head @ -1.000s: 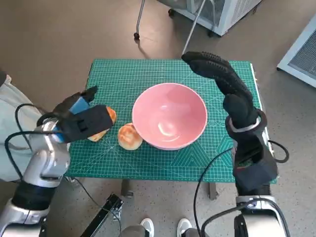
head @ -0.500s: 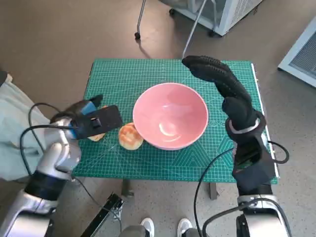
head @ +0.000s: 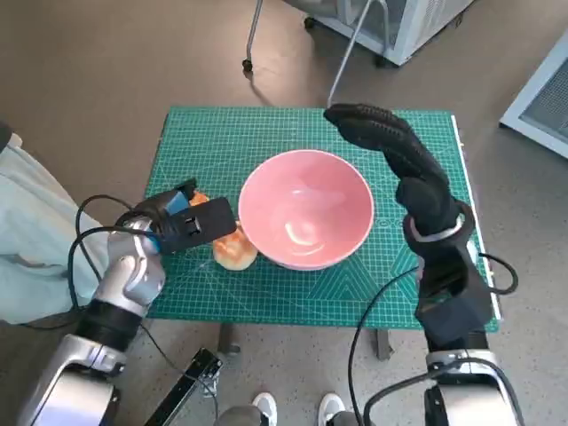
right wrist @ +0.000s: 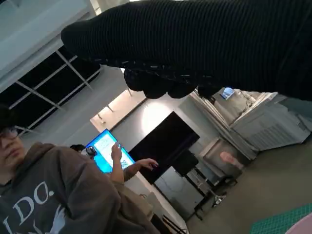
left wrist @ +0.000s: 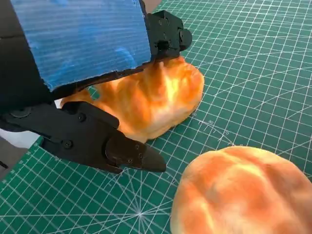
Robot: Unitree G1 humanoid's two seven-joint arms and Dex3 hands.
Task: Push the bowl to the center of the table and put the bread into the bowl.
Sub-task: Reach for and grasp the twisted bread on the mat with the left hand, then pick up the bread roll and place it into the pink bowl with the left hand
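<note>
The pink bowl (head: 306, 209) stands near the middle of the green mat (head: 222, 142). Just left of it lies a round bun (head: 235, 251), also seen close up (left wrist: 239, 195) in the left wrist view. A longer piece of bread (left wrist: 148, 97) lies on the mat further left, with only a bit showing (head: 199, 200) in the head view. My left hand (head: 191, 222) sits low over this bread with its fingers (left wrist: 97, 144) on either side, touching it; the bread still rests on the mat. My right hand (head: 390, 142) is raised and tilted up to the right of the bowl, holding nothing.
The table's far half behind the bowl is bare mat. Chair legs and a white cabinet (head: 399, 22) stand on the floor beyond. Cables hang off the near edge. A person (right wrist: 44, 195) in a grey hoodie shows in the right wrist view.
My left hand has come down onto the longer bread. The right hand and the bowl have hardly moved.
</note>
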